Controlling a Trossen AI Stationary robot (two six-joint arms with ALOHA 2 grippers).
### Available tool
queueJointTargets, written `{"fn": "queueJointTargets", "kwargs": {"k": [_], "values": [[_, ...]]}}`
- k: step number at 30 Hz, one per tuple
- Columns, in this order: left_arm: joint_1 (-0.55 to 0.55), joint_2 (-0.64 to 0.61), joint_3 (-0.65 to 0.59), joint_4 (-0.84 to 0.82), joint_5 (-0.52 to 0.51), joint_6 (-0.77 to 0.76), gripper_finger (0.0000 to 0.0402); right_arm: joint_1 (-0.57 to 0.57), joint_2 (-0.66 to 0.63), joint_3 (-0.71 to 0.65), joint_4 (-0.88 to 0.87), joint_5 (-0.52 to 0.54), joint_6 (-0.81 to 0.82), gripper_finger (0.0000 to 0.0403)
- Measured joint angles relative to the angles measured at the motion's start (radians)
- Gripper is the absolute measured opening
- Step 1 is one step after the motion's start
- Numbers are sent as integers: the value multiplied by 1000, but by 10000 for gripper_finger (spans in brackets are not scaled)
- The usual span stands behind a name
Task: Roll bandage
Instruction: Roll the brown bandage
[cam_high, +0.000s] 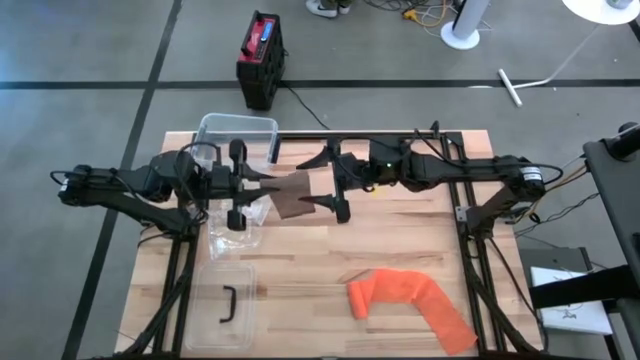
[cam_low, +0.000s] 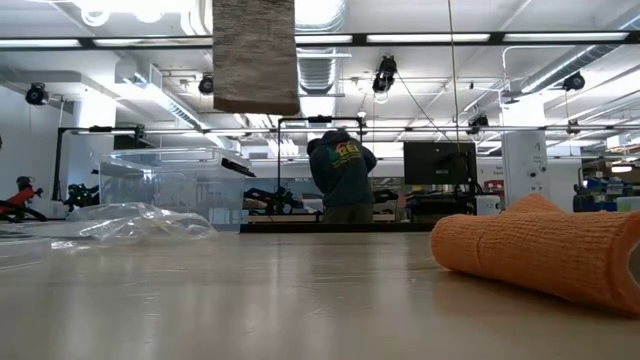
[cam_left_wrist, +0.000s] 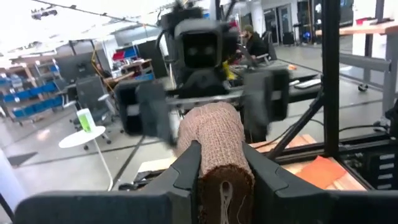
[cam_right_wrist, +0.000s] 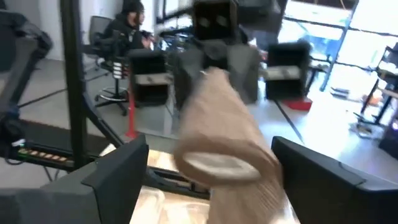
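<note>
Brown woven bandage roll (cam_high: 293, 195): held in the air above the wooden bench (cam_high: 330, 270), between my two arms, its loose end hanging down. My left pincer (cam_left_wrist: 224, 171) is clamped on one end of it, one dark finger pressed to each side of the roll. My right pincer (cam_right_wrist: 208, 171) sits at the roll's other end with its fingers spread wide, standing clear of the cloth on either side.

Orange bandage, partly rolled (cam_high: 405, 300): lying on the bench, well apart from the brown roll, toward the near edge and on my right arm's side.

Clear plastic box (cam_high: 238, 140): on the bench just beyond my left pincer, near the far edge.

Crumpled clear plastic wrap (cam_high: 232, 230): beside the brown roll, under my left pincer.

Clear plastic lid with a black handle (cam_high: 222, 305): near the front edge, on my left arm's side.

Person in a dark hooded top (cam_low: 341, 175): standing in the room beyond the bench.
</note>
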Motion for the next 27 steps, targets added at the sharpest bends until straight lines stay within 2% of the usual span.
{"fn": "queueJointTargets", "kwargs": {"k": [9, 14, 21, 27], "values": [[0, 2, 0, -6, 6, 37, 61, -14, 1, 2, 11, 8, -8, 314], [0, 15, 0, -6, 1, 52, 71, -15, 11, 21, 11, 8, 38, 314], [0, 26, 0, 14, -2, 62, 58, -23, 21, 26, 2, 1, 94, 311], [-1, 23, 0, 14, -6, 63, 70, -29, 21, 29, -1, -3, 111, 276]]}}
